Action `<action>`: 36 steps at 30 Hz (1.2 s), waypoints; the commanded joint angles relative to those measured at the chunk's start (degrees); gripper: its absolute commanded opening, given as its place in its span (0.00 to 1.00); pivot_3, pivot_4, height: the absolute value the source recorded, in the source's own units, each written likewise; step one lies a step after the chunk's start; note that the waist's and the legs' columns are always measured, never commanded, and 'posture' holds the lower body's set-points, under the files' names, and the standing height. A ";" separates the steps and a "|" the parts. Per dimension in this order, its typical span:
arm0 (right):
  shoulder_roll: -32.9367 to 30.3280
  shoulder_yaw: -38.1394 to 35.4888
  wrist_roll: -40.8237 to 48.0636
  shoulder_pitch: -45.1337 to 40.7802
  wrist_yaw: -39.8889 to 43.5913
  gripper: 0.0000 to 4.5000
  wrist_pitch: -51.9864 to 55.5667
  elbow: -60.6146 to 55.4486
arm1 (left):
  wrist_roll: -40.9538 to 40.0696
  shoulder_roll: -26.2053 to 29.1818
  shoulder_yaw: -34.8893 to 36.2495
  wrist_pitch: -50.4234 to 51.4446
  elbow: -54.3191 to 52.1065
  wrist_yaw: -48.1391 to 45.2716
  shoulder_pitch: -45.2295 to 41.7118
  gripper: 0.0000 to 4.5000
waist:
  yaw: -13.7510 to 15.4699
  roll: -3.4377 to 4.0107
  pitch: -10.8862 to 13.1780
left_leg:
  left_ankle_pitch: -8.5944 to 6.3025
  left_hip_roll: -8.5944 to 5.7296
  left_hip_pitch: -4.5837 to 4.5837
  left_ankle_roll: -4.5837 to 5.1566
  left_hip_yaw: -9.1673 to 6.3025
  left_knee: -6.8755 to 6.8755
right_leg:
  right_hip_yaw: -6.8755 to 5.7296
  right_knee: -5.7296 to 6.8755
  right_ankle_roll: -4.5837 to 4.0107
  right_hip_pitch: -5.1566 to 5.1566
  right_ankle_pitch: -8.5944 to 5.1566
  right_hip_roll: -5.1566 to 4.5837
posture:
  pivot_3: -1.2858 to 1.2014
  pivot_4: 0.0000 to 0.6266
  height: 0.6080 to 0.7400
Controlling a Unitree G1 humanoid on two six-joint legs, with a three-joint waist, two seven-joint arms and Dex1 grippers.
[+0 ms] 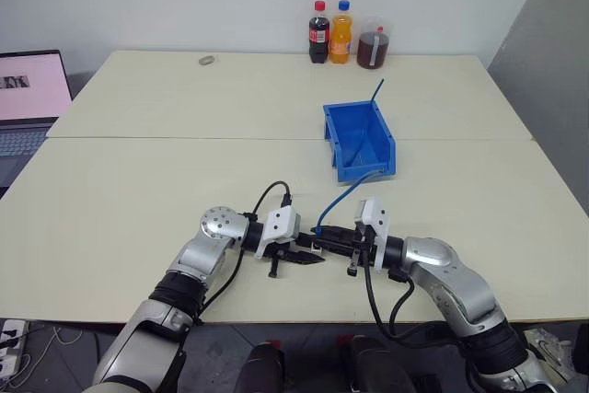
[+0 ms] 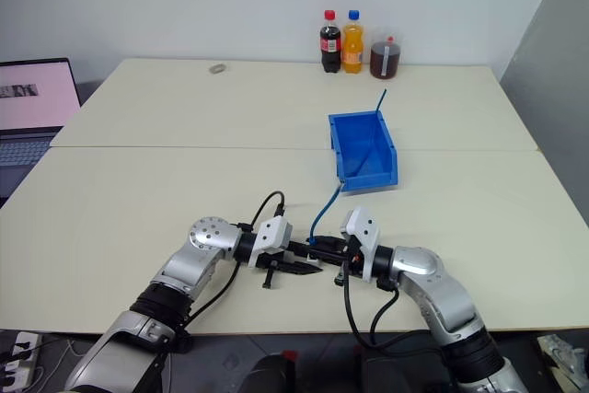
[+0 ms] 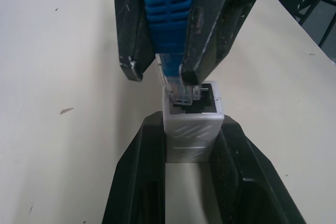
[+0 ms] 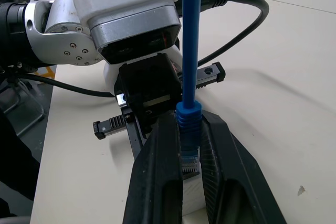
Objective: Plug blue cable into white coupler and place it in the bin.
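Meeting nose to nose just above the near edge of the bench (image 1: 138, 181), the two grippers are at the plugging step. The left gripper (image 3: 191, 145) has its fingers clenched on the white coupler (image 3: 192, 124), socket facing outward. The right gripper (image 4: 189, 145) pinches the blue cable (image 1: 345, 192) by its ribbed boot, the clear plug (image 3: 181, 92) sitting at the mouth of the socket, tip barely in and, to my eye, a little off to one side. The cable's far end trails back into the bin (image 1: 361, 140), which sits well beyond the grippers. Next, I'd say, the plug needs squaring up with the opening and a straight push home; only then can the joined pair be carried over to the bin.
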 commanded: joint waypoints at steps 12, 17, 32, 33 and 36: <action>-0.90 -0.52 -0.24 -0.32 1.93 0.04 -0.38 -0.74 | 1.91 1.88 -0.26 0.52 1.99 0.13 1.65 0.18 | -0.02 0.00 -0.01 | 0.00 0.00 0.06 0.00 0.01 0.00 | 0.04 0.10 0.00 0.00 -0.01 0.02 | 0.52 0.24 1.00; -0.85 -0.41 -0.62 -0.06 1.95 0.04 -0.41 -0.59 | 1.53 2.26 -0.03 -0.10 1.86 -0.40 2.53 0.18 | -0.10 0.00 -0.03 | 0.00 0.01 0.08 0.00 0.01 0.00 | 0.05 0.11 0.00 0.00 -0.01 0.03 | 0.52 0.24 1.00; 0.57 0.44 -2.56 -0.78 1.22 0.04 -1.41 -0.40 | 1.84 1.85 -0.25 -1.51 4.33 -1.10 1.18 0.18 | -0.18 0.00 -0.04 | 0.00 0.03 0.13 0.00 0.01 0.00 | 0.07 0.17 0.00 0.00 -0.01 0.09 | 0.52 0.24 1.00; 0.83 0.50 -2.68 -1.05 1.16 0.04 -1.43 -0.28 | 1.82 1.83 -0.23 -1.59 4.36 -1.14 1.19 0.18 | -0.18 0.00 -0.04 | 0.00 0.03 0.14 0.00 0.01 0.00 | 0.07 0.18 0.00 0.00 -0.01 0.09 | 0.52 0.24 1.00; 1.17 0.44 -2.96 -1.44 1.22 0.04 -1.54 0.29 | 1.75 1.77 -0.17 -1.70 4.46 -1.24 1.21 0.18 | -0.22 0.00 -0.04 | 0.00 0.04 0.15 0.00 0.01 0.00 | 0.08 0.19 0.05 0.00 -0.04 0.10 | 0.52 0.24 1.00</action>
